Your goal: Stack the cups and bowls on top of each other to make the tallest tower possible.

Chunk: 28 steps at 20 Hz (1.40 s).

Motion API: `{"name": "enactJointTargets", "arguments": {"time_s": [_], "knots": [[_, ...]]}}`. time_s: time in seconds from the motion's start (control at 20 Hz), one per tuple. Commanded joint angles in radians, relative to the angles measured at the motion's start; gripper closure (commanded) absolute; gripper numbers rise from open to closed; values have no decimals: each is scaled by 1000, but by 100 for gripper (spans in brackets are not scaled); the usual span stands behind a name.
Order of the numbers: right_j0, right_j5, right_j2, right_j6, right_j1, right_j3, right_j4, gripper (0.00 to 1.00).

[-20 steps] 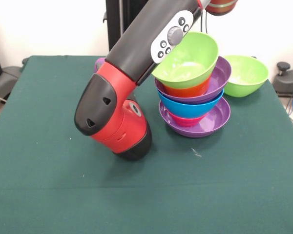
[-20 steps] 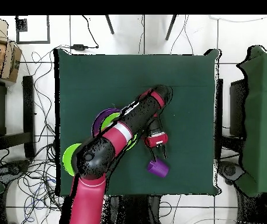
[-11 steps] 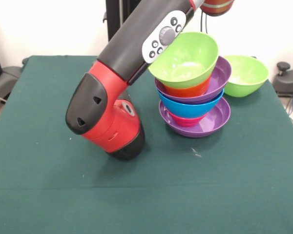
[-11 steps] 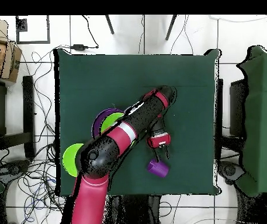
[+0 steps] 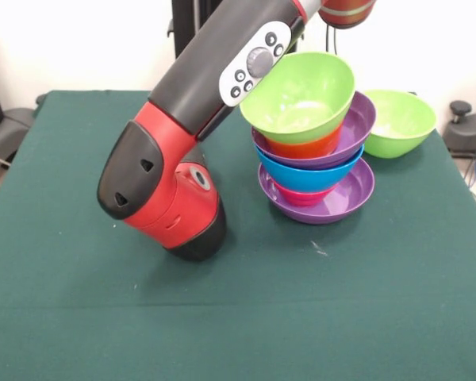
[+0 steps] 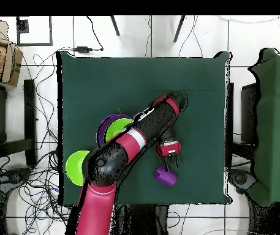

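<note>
The tower (image 5: 311, 151) stands at the table's right of centre in the front view: a wide purple bowl (image 5: 341, 198) at the base, then red-pink, blue, purple and orange bowls, with a lime green bowl (image 5: 301, 95) tilted on top. From overhead the tower (image 6: 116, 128) shows as lime green inside purple. A second lime green bowl (image 5: 401, 119) sits alone beside it, also visible overhead (image 6: 77, 166). A purple cup (image 6: 165, 177) lies near the table's bottom edge. My gripper (image 6: 171, 161) hangs just above that cup in the overhead view. The arm hides both in the front view.
My arm's red elbow (image 5: 163, 198) hangs low over the green table cloth (image 5: 79, 317), left of the tower. Other green tables (image 6: 277, 122) flank the table, and cables cover the floor around it.
The arm's elbow has swung away from the tower, leftward in the front view. The gripper has drifted slightly with it. The purple cup and the bowls have not moved.
</note>
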Motion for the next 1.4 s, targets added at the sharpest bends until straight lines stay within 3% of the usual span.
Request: {"name": "enactJointTargets", "arguments": {"time_s": [0.05, 0.1, 0.15, 0.7, 1.0, 1.1, 1.25, 1.4], "knots": [[7, -100, 121, 96, 48, -47, 23, 0], [8, -93, 127, 97, 48, -43, 29, 0], [9, -87, 133, 98, 47, -39, 36, 100], [23, -101, 124, 116, 34, -27, 30, 100], [42, -78, 125, 65, 14, -9, -1, 100], [74, -66, 129, 13, -20, 35, -41, 100], [175, -59, 137, -119, -129, 195, -161, 100], [234, -40, 143, -205, -219, 281, -259, 100]]}}
